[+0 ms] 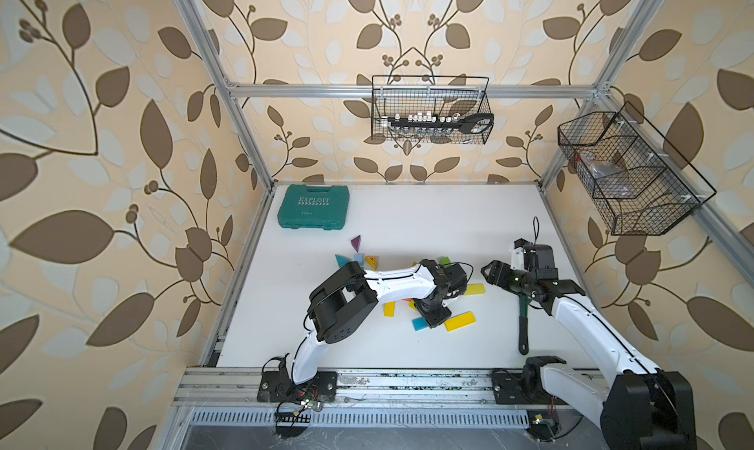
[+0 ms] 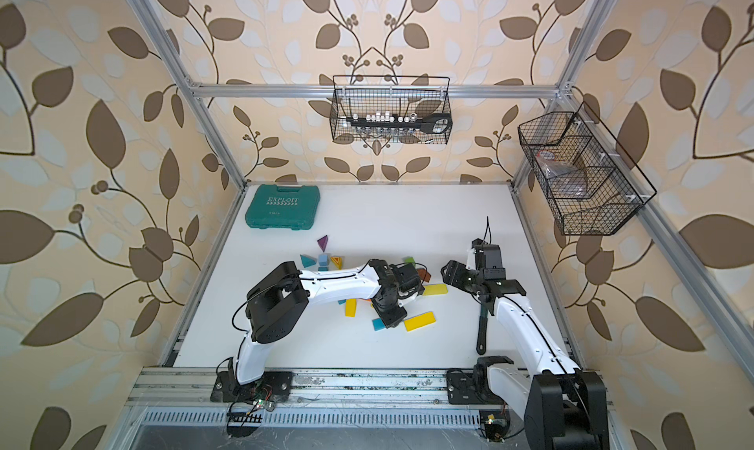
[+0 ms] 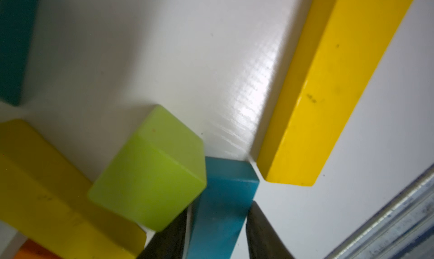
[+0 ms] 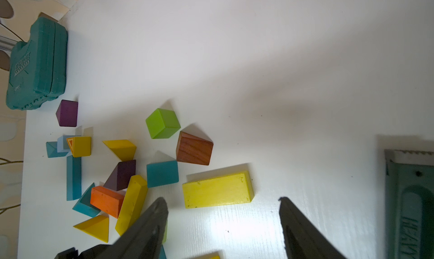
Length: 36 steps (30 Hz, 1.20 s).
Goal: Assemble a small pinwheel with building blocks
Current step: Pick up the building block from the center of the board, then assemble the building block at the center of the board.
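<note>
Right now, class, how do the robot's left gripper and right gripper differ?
The left gripper is closed on a teal block; the right gripper stands open and empty. The left gripper is down beside a green cube and a yellow bar; the right gripper touches nothing, with the wrench beside it. Both have dark fingers pointing at the white table.

Robot lab test cell, mock-home look: alu extrusion frame (image 1: 306, 89), leaf-print wallpaper panels (image 1: 102, 142), white counter (image 1: 408, 223), wire baskets (image 1: 449, 101) hung on frame, 2 arms (image 1: 400, 282) bolted to front rail (image 1: 408, 380).
</note>
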Available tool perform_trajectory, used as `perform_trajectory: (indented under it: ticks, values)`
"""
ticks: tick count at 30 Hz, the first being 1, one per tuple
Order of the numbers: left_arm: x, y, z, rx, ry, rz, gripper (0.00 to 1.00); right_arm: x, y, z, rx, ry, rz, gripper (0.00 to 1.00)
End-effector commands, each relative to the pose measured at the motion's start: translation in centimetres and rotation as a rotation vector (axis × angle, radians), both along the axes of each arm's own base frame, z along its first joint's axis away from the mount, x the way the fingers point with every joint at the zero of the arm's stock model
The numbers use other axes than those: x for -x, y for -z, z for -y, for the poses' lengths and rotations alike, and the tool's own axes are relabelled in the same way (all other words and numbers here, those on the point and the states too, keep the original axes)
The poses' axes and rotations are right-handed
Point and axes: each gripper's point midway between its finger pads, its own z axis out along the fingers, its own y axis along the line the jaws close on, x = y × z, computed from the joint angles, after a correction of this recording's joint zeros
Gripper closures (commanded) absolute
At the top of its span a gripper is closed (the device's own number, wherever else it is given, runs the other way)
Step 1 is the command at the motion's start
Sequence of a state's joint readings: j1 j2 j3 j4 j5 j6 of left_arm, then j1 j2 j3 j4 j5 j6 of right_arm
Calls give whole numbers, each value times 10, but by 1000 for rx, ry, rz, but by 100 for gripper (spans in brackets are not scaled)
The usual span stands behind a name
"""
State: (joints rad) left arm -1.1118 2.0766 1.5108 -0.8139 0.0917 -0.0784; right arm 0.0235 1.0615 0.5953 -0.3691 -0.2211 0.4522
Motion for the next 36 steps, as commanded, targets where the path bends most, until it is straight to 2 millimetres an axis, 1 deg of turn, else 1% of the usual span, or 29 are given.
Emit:
perform_trajectory:
  ticks: [1, 2, 5, 7, 8, 9, 11, 14, 17, 18, 19, 21, 24, 27, 30, 32, 34, 36]
  values:
    - [5, -3, -4, -10, -16, -48, 73, 3, 8, 2, 10, 3, -12, 24]
    - [6, -9, -3, 3, -30, -50, 77, 3, 8, 3, 12, 4, -12, 24]
    - [8, -43, -7, 66, -104, -30, 83, 2, 9, 2, 9, 5, -10, 24]
    - [8, -68, -21, 108, -185, 13, 90, 0, 9, 1, 1, 5, -5, 24]
    - [4, -80, -32, 123, -242, 55, 94, 0, 9, 1, -4, 4, -4, 24]
    - [1, -87, -45, 127, -304, 86, 97, -1, 9, 0, -10, 3, 0, 24]
    - [-3, -97, -78, 142, -451, 113, 99, -3, 9, -3, -24, -1, 7, 24]
    - [-10, -100, -127, 140, -664, 165, 100, -6, 9, -4, -33, -3, 12, 24]
    - [-20, -87, -182, 83, -887, 186, 100, -10, 6, -5, -35, -5, 26, 24]
    - [-22, -83, -196, 69, -951, 187, 100, -11, 5, -5, -35, -5, 28, 24]
    - [-24, -79, -203, 79, -983, 163, 100, -12, 3, -5, -37, -6, 34, 24]
    - [-28, -75, -212, 82, -1014, 169, 100, -14, 1, -6, -42, -13, 41, 25]
    - [-33, -66, -222, 30, -1041, 165, 100, -16, 1, -10, -53, -27, 43, 25]
    - [-37, -50, -231, -40, -1077, 127, 100, -18, 5, -15, -53, -45, 30, 25]
    - [-43, -37, -226, -48, -1076, 94, 100, -19, 8, -22, -22, -67, 15, 26]
    - [-46, -30, -220, -43, -1068, 71, 97, -20, 10, -26, 8, -82, 10, 26]
    - [-48, -24, -215, -47, -1057, 48, 96, -20, 11, -25, 19, -77, 4, 26]
    - [-51, -18, -215, -68, -1058, 50, 96, -21, 11, -24, 21, -77, 5, 26]
